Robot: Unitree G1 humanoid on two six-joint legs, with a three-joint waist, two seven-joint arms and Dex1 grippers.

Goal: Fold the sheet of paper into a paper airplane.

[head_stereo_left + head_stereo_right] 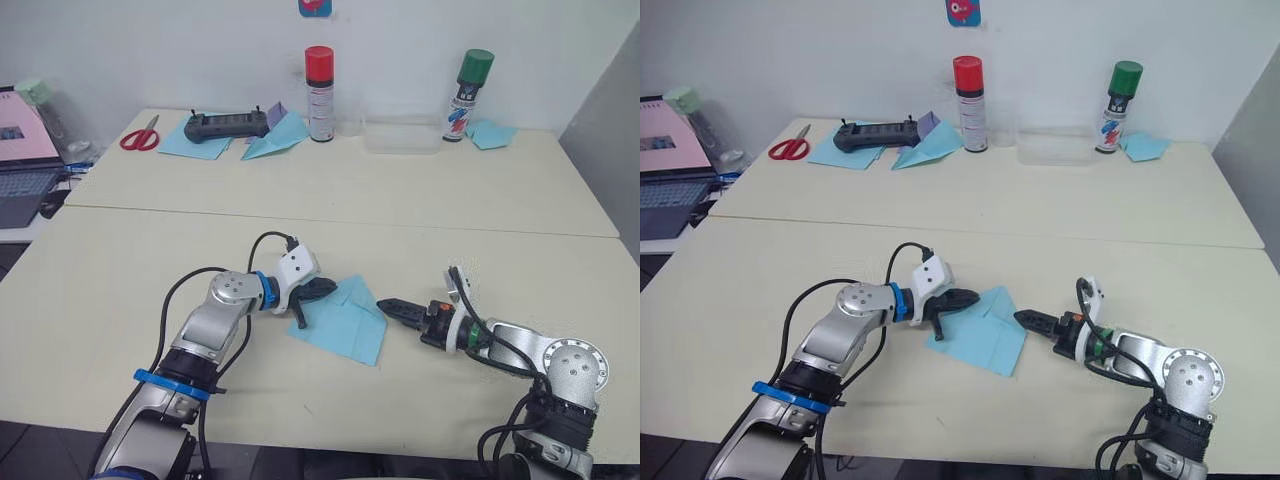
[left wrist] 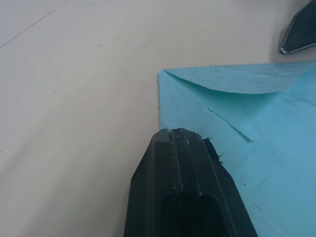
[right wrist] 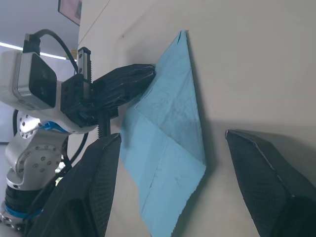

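Sheet of paper (image 1: 343, 320), light blue and partly folded, lies flat on the near table (image 1: 120, 290) between the two grippers. Left gripper (image 1: 312, 300): jaws closed on the sheet's left edge. Right gripper (image 1: 390, 306): jaws apart, tips just beside the sheet's right corner, not touching.

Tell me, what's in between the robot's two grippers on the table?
The light-blue sheet of paper, seen from the head views. The left gripper rests on its edge; the right gripper points at it.
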